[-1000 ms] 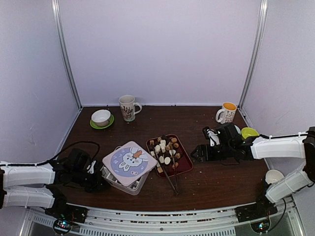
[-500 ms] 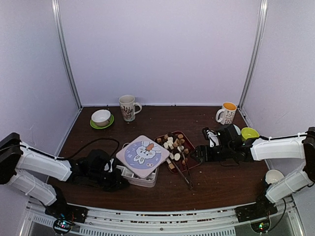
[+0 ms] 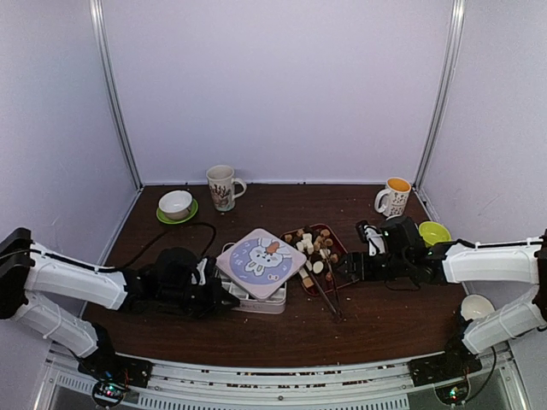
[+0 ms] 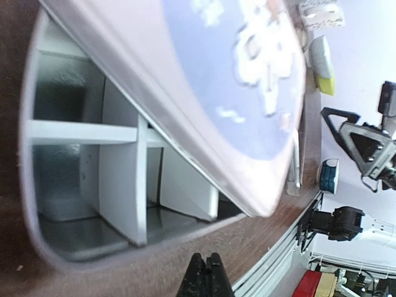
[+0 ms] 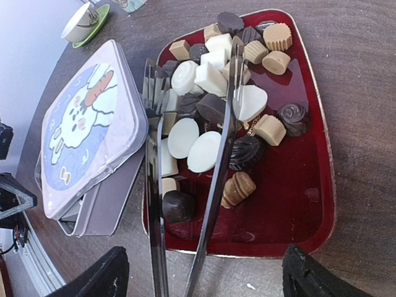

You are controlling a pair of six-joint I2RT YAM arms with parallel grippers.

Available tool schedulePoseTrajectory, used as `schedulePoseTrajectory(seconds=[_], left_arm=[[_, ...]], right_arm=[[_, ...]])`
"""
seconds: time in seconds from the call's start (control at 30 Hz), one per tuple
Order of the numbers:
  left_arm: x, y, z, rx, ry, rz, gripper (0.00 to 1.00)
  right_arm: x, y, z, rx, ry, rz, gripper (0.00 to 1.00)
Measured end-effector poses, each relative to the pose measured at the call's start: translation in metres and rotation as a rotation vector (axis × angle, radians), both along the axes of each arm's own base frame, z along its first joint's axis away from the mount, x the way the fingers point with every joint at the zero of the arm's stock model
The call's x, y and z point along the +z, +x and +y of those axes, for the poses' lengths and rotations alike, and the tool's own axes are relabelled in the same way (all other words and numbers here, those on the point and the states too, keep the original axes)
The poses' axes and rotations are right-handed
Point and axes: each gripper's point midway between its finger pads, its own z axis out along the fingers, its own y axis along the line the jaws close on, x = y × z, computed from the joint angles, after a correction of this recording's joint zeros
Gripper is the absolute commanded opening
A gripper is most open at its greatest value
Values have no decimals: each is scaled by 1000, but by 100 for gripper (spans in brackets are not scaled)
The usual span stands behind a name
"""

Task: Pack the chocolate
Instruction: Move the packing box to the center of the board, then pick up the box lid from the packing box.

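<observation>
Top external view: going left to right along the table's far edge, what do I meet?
White bowl → patterned mug → orange-lined mug.

Soft, even light fills the overhead view, leaving only faint shadows on the dark table (image 3: 376,320). The left wrist view is blurred, the tin lid (image 4: 204,93) out of focus and the wall (image 4: 365,55) beyond it washed out. The right wrist view shows the chocolate (image 5: 204,151) sharply, with glare on the red tray (image 5: 297,204) and metal tongs (image 5: 153,185).
</observation>
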Motion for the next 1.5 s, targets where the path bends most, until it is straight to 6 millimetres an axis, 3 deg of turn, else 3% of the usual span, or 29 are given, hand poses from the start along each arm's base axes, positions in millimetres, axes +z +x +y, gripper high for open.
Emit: schedulePoseTrajectory(seconds=[0.1,0.23,0.4,0.53,0.83,1.2,1.5], left_arm=[[25,-1,14,15,1,-63,0],[49,3,42,66,-14,-136,9],[38,19,87,175,29,-162,37],[28,30,104,204,70,-168,45],[6,38,87,70,114,-167,45],[54,68,62,18,43,-346,54],[44,88,58,55,15,-317,70]], right_arm=[[4,-4,5,3,19,4,86],[5,-12,15,20,41,20,86],[-1,-12,17,7,23,43,82],[-5,-7,15,-12,-17,54,76],[-16,-8,14,-27,-82,73,70],[-11,-11,33,-2,-77,51,71],[12,-2,50,-3,20,17,71]])
